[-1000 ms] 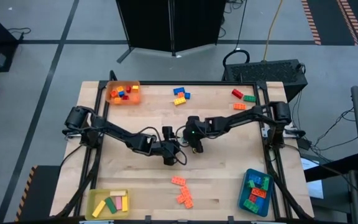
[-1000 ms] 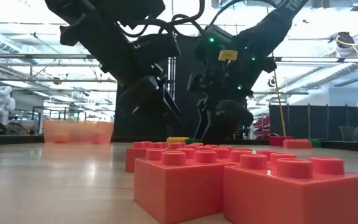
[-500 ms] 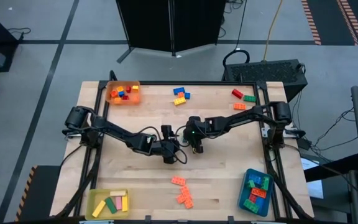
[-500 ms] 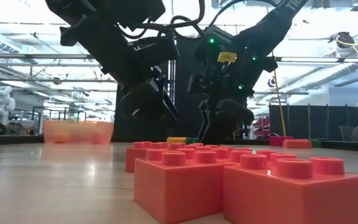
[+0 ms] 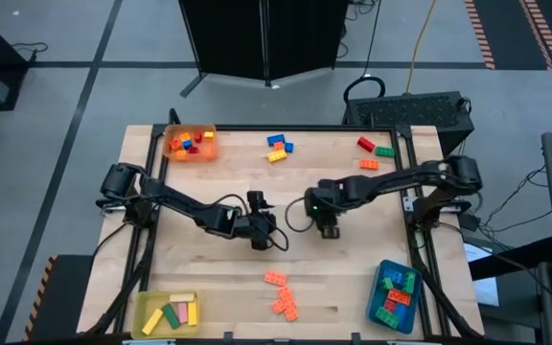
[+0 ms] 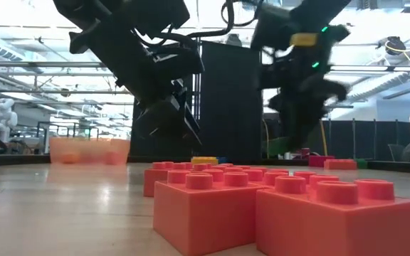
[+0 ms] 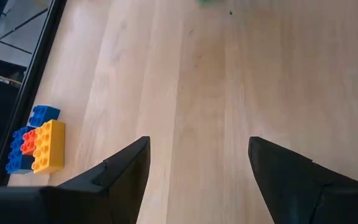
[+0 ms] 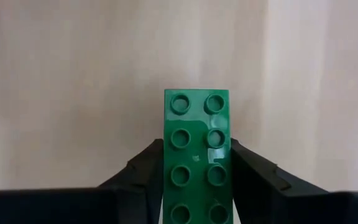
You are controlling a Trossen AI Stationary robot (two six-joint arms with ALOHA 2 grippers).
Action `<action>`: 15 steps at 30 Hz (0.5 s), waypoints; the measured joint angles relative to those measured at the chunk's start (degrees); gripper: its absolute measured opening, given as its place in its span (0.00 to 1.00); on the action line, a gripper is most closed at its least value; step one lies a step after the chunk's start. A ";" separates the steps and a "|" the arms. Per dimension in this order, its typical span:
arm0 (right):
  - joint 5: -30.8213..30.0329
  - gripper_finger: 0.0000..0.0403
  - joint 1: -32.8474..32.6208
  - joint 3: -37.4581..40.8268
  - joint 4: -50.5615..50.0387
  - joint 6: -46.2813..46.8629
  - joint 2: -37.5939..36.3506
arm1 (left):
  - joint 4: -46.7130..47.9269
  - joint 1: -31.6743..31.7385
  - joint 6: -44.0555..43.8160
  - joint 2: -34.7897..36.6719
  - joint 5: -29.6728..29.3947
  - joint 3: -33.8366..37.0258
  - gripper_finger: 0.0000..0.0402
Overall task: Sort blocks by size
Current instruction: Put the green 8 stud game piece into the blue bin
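Since a second ago, the right tool [image 5: 328,230] has swung toward 3 o'clock, away from the left tool [image 5: 266,240], which waits released mid-surface [image 5: 228,287]. Low view: it rides lifted. Right wrist view: its fingers [image 8: 143,171] clench a green block [image 8: 196,155] lengthwise, probably for carrying to the blue tray [image 5: 376,305] at 5 o'clock.

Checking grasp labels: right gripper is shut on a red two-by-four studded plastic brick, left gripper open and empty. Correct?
Not quite: the two-by-four studded plastic brick in the right gripper is green, not red, as the right wrist view shows. The left gripper is open and empty, per the left wrist view.
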State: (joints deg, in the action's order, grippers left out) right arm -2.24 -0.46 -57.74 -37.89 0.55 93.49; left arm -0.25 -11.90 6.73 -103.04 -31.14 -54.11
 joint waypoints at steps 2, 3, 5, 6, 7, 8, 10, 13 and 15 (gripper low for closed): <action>1.93 0.34 -1.30 0.00 -4.82 4.50 -2.74 | -0.07 -0.02 0.14 0.00 0.00 -0.02 0.68; 2.80 0.35 -1.99 -0.04 -7.14 7.02 -4.11 | -0.16 -0.02 0.14 0.00 0.15 0.00 0.68; 5.11 0.35 -3.52 -0.10 -11.72 12.61 -6.51 | -1.11 -0.02 1.04 0.00 3.01 -0.02 0.68; 6.28 0.35 -4.45 -0.09 -13.98 15.40 -7.67 | -1.56 -0.02 1.68 0.00 4.44 -0.02 0.68; 7.47 0.35 -5.36 -0.09 -15.92 18.21 -8.80 | -2.21 -0.02 2.65 0.00 5.78 -0.02 0.68; 8.77 0.34 -6.34 -0.09 -17.60 21.26 -9.99 | -3.13 -0.02 3.17 0.00 6.89 -0.02 0.68; 11.33 0.34 -8.70 -0.09 -20.61 27.67 -12.41 | -4.81 -0.02 4.60 0.00 8.23 -0.02 0.68; 13.97 0.35 -12.30 -0.09 -22.59 36.89 -15.44 | -6.50 -0.09 6.62 0.00 8.59 -0.02 0.68; 14.52 0.35 -14.83 -0.09 -22.88 42.74 -17.44 | -7.96 -0.07 8.35 0.00 8.59 -0.02 0.68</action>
State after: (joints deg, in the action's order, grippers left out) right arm 12.27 -15.29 -57.82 -60.78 43.29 76.06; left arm -8.21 -11.97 15.08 -103.04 -22.55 -54.13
